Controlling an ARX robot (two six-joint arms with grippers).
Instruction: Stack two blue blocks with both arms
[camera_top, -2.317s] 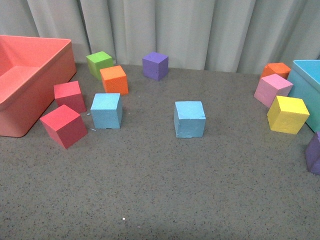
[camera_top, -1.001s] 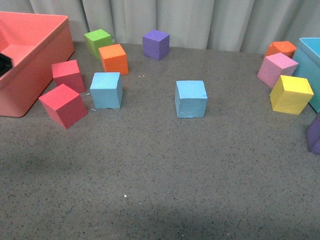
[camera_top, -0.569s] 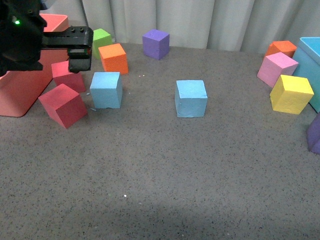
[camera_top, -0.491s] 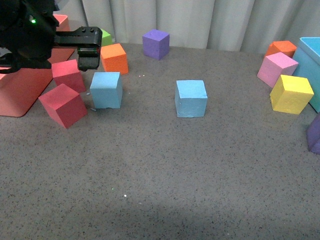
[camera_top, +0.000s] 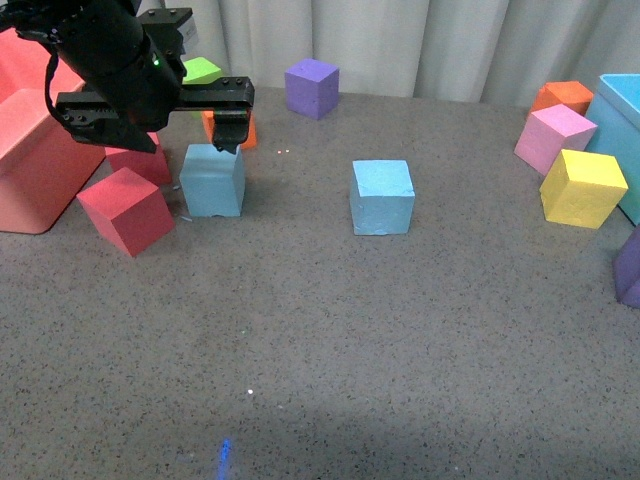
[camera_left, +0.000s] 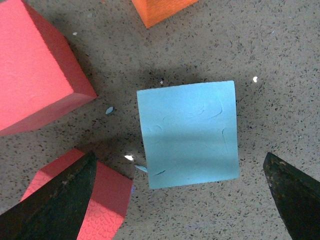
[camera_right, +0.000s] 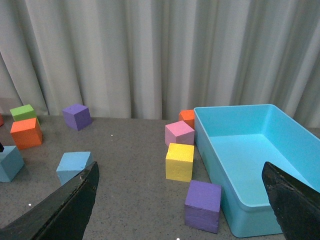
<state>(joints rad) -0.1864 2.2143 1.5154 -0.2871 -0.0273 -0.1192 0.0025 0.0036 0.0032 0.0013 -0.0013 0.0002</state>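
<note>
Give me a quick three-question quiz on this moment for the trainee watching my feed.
1. True or false: the left tool is shut on the left blue block.
2. How many purple cubes show in the right wrist view? A) one B) two C) three
3. In one word: is the other blue block touching the left one, or apart from it?

Key
1. False: its fingers stand wide on either side of the block, clear of it.
2. B: one far back, one beside the turquoise bin.
3. Apart.
</note>
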